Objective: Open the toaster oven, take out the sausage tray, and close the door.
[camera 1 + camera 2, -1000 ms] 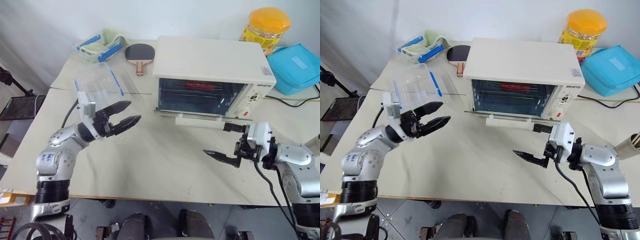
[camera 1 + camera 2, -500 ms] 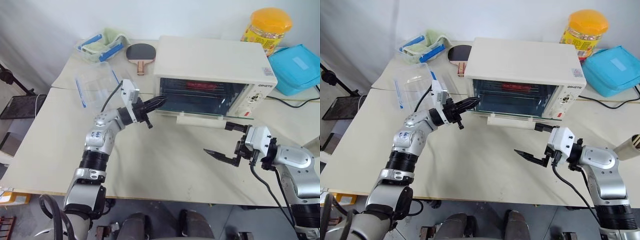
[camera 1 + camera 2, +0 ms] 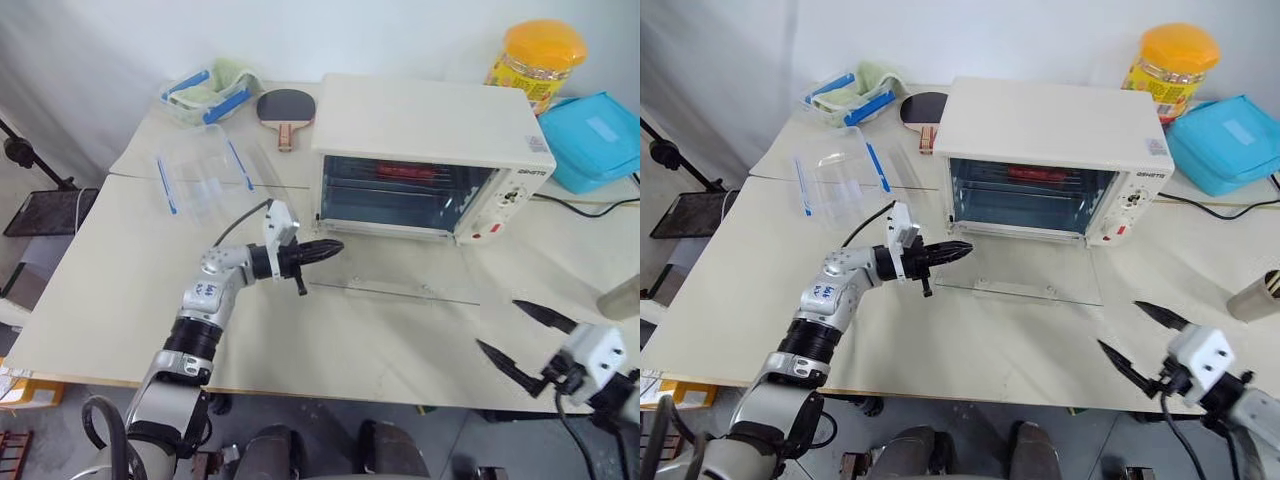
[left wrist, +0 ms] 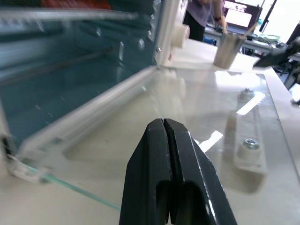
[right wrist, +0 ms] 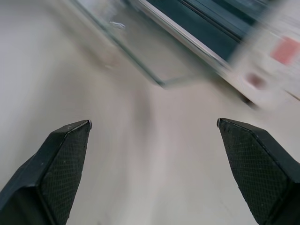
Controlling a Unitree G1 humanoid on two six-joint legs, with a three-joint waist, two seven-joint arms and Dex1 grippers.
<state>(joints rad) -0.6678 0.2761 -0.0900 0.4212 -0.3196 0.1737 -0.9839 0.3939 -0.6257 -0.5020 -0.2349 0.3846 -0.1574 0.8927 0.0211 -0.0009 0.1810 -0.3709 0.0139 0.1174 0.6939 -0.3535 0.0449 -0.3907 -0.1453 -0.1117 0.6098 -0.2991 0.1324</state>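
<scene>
Beige table [image 3: 120,260] against a white wall, cluttered at the far edge. Head views: toaster oven [image 3: 430,125] at the back centre, its door [image 3: 1025,272] dropped flat onto the tabletop, glass panel lying open toward the robot, handle at the near edge. Left gripper [image 3: 325,248] has its fingers pressed together, holding nothing, tips at the door's left edge just ahead of the oven mouth; likely resting there because the door is now down. Sausage tray [image 3: 405,171] sits on the upper rack inside, red sausage visible, beyond and to the right of the left gripper, above door level. Right gripper [image 3: 520,335] hangs spread wide and empty near the table's front right, tips just off the door's near right corner; the tray is far ahead of it and to its left.

Left wrist view: black fingers [image 4: 154,187] closed tight over the glass, oven cavity to the left, a strip of red at the top of the cavity.

Right wrist view: two fingertips [image 5: 65,154] wide apart over bare table, door corner and oven front ahead, blurred.

Judgement: opening looks done; tray removal is next.
</scene>
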